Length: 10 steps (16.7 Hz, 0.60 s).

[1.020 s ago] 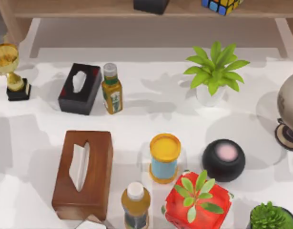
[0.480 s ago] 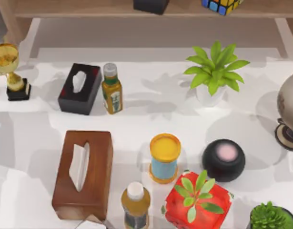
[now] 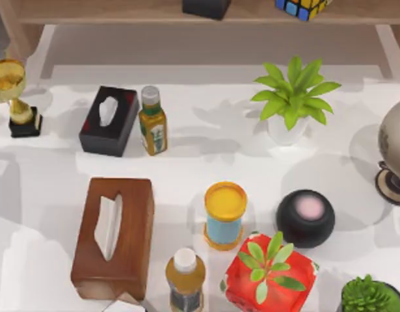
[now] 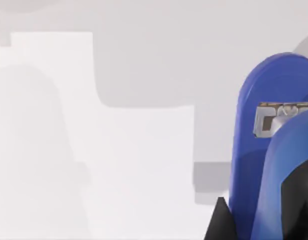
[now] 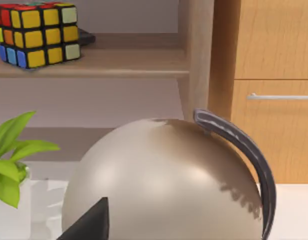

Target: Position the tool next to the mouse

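Hovering left gripper over bare table | blue object, likely the tool, sitting just beside it | grip: cannot tell | mouse: not making out | right gripper idling at globe

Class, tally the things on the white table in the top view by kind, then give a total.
Tissue boxes: 2
Bottles: 2
Potted plants: 3
Trophy: 1
Yellow-lidded can: 1
Black round speaker: 1
Globe: 1
Total: 11
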Available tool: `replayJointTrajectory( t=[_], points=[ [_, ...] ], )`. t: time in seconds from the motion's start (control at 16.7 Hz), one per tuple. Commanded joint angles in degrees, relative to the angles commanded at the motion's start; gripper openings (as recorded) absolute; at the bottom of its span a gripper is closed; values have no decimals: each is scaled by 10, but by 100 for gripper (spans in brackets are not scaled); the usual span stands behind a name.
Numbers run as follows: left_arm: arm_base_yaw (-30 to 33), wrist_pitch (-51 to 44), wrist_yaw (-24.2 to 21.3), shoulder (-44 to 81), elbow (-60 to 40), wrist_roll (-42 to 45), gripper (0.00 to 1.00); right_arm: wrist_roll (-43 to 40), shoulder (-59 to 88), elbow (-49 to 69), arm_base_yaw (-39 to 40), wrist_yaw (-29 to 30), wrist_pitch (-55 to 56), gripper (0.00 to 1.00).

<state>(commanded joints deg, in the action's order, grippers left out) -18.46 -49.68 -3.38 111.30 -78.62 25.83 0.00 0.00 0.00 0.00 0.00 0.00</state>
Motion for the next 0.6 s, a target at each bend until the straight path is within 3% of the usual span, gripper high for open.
replayJointTrajectory(
  t=[0.6],
  points=[
    [-33, -9, 24, 29, 20, -28, 0, 0, 0, 0, 0, 0, 0, 100]
  ],
)
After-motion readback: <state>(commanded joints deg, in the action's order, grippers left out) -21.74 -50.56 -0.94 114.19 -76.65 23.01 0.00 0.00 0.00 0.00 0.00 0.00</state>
